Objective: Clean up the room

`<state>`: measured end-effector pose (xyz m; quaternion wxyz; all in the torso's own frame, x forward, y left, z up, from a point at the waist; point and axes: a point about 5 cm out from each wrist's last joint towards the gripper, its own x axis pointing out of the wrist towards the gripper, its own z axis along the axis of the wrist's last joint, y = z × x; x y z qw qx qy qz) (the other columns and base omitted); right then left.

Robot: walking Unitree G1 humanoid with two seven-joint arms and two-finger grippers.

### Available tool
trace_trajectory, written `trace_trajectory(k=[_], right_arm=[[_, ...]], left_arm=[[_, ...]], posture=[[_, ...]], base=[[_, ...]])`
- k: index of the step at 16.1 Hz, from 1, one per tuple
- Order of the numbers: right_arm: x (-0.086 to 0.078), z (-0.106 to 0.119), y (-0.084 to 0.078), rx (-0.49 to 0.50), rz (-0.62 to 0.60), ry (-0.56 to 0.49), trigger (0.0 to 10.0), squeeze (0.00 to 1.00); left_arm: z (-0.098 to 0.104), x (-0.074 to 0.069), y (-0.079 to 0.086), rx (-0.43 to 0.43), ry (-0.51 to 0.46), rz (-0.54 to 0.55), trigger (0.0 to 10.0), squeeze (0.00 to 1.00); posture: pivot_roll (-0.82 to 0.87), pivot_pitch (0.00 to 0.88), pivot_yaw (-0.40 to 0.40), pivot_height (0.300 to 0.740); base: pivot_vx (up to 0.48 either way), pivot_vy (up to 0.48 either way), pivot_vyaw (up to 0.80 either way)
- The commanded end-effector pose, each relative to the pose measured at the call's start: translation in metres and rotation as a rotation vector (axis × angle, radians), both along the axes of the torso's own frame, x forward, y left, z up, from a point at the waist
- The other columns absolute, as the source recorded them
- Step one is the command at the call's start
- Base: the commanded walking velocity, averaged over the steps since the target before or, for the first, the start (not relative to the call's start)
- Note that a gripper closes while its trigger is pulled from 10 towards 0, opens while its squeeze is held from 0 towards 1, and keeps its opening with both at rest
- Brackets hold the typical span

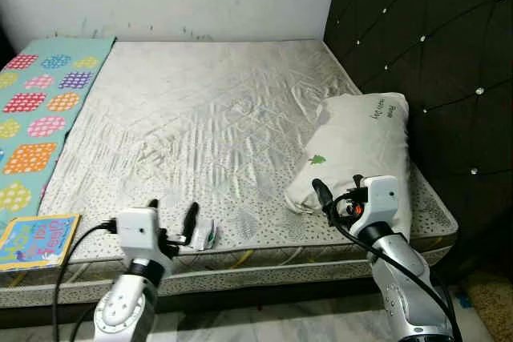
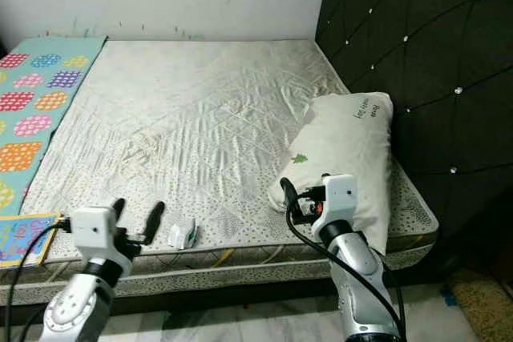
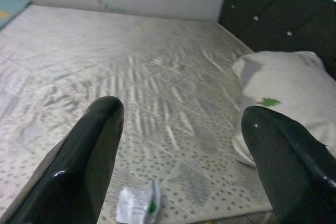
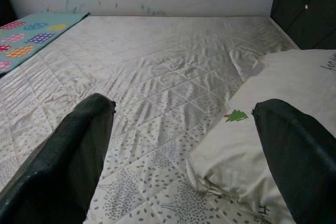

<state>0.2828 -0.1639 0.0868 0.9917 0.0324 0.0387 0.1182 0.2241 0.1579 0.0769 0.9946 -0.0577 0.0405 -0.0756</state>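
White quilted fabric is covering a bare mattress [image 1: 208,118] that is filling most of the head camera views, with a dark padded headboard [image 1: 433,54] standing at the robot's right and a pale wall behind. Two silver arms are reaching toward the near edge of the bed. The left gripper [image 1: 171,215] is hovering well above that edge with its two black fingers spread wide and nothing between them. Below its fingertips, a small crumpled white and green wrapper [image 2: 183,234] is lying on the mattress; the left wrist view is showing the same wrapper [image 3: 137,204] below and between the open fingers. The right gripper [image 2: 293,198] is hanging with fingers also spread wide and empty, close to the near corner of a white pillow [image 1: 361,150] printed with a small green tree.

Judging from this, the robot is lining up to pick the wrapper off the bed. The next move is calling for lowering the left gripper over the wrapper and closing gently on thin, light material.

Counting: one wrapper, one pillow, one colourful patterned mat [image 1: 40,110] at the robot's left, one picture book [image 1: 36,239] on the near left corner.
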Motion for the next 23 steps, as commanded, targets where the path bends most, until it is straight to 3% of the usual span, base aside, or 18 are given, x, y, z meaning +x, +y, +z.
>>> trace_trajectory(k=[1, 8, 23], right_arm=[[0.0015, 0.002, -0.0011, -0.004, -0.006, -0.004, 10.0, 0.0], [-0.001, 0.0017, -0.0051, -0.007, -0.032, -0.005, 10.0, 0.0], [-0.003, 0.0012, -0.0049, -0.024, -0.031, -0.002, 10.0, 0.0]], left_arm=[[0.0045, -0.0002, -0.0009, 0.002, -0.014, -0.01, 10.0, 0.0], [0.0054, 0.0003, -0.0005, -0.007, -0.007, -0.029, 10.0, 0.0], [0.0051, -0.0032, -0.0016, -0.022, 0.009, -0.033, 10.0, 0.0]], posture=[[-0.1, 0.0, -0.055, 0.74], [-0.11, 0.0, -0.038, 0.74], [-0.11, 0.009, -0.042, 0.74]], base=[[0.0, 0.0, 0.0], [0.0, 0.0, 0.0], [0.325, 0.0, 0.0]])
